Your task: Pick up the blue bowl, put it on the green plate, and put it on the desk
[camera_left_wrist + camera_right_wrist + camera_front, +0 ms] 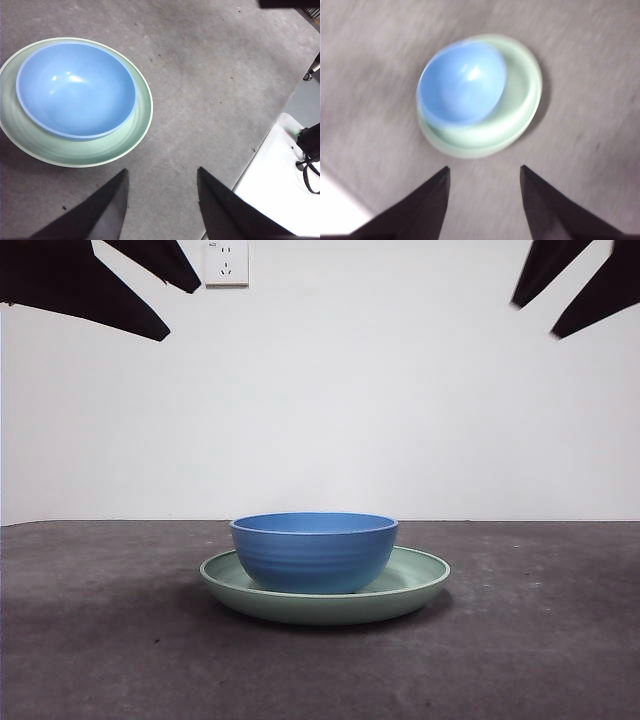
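Blue bowl (314, 551) sits in green plate (325, 592), off-centre. Left gripper (161, 200) and right gripper (484, 197) hover clear, jaws part open, empty. Next, judged: lift bowl onto the bench (100, 640).

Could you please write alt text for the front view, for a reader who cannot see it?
A blue bowl sits in a wider green plate on a dark grey desk before a white wall. Black gripper tips show at both top corners, well above the dishes, holding nothing.
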{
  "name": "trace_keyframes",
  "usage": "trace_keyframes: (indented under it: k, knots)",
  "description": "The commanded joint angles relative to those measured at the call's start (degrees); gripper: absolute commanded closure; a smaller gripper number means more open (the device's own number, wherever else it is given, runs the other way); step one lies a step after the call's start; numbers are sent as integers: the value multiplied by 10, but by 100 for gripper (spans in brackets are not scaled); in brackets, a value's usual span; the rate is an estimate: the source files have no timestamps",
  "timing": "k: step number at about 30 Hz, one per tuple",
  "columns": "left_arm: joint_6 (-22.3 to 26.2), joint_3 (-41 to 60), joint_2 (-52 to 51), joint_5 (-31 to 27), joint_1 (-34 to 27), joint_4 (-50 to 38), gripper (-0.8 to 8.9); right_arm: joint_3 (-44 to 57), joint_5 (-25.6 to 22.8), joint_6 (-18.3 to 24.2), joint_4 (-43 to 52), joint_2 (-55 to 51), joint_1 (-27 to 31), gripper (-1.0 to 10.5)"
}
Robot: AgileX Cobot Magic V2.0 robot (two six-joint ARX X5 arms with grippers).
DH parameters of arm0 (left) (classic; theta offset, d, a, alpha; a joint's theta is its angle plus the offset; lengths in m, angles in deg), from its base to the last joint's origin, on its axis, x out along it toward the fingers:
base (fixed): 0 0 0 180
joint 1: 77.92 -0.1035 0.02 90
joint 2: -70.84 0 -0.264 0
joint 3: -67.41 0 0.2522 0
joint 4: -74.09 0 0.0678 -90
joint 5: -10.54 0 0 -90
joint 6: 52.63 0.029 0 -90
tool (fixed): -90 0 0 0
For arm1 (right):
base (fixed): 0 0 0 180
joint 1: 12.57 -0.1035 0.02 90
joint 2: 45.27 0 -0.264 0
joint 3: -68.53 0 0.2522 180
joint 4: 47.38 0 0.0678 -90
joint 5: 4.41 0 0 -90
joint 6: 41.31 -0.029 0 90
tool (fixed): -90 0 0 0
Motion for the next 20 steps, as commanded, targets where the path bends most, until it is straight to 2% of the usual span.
trace_keyframes:
  k: [1,11,20]
  knots:
    - [2,-5,3,2,3,-5,592,-1,2,21,-22,-19,-12,724]
    - [2,-5,3,2,3,-5,592,90,41,20,-24,-100,-45,724]
    - [3,-5,3,2,3,-4,592,105,41,20,-13,-103,-48,724]
